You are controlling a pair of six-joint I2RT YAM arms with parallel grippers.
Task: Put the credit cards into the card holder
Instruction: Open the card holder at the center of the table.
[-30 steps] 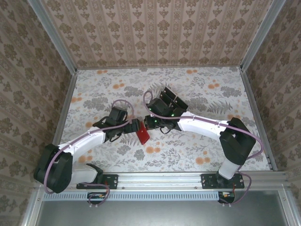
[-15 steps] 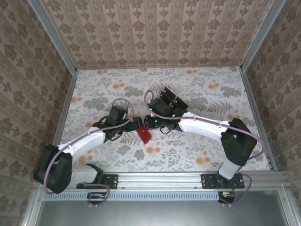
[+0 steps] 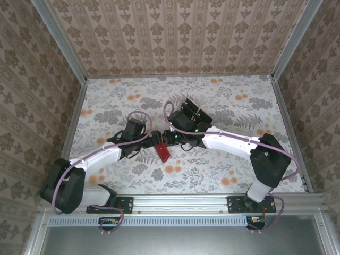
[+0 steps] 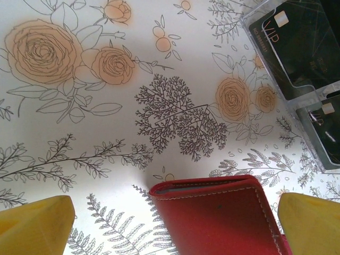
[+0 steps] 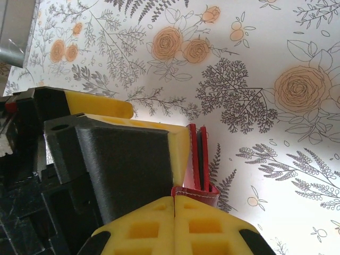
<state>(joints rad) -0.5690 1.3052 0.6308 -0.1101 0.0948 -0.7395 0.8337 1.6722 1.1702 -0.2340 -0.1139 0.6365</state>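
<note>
The red card holder (image 3: 162,151) stands on edge near the table's middle, and its open slot (image 5: 200,156) shows a dark inner layer between red walls. My right gripper (image 5: 175,212) is shut, pinching the holder's near edge (image 5: 197,192). The holder (image 4: 223,218) sits between the yellow fingertips (image 4: 37,226) of my left gripper (image 3: 151,142), which is open around it. One left finger (image 5: 180,149) lies against the holder's left face. Black credit cards (image 4: 300,50) lie in a clear tray (image 4: 249,21) beyond it.
The clear tray (image 3: 205,118) with the cards (image 3: 190,112) sits just behind the right arm's wrist. Patterned walls enclose the flowered table (image 3: 239,159) on three sides, and a metal rail (image 3: 180,202) runs along the near edge.
The left arm has crept slightly right and back, closing in on the card holder. The holder and the right gripper have barely shifted.
</note>
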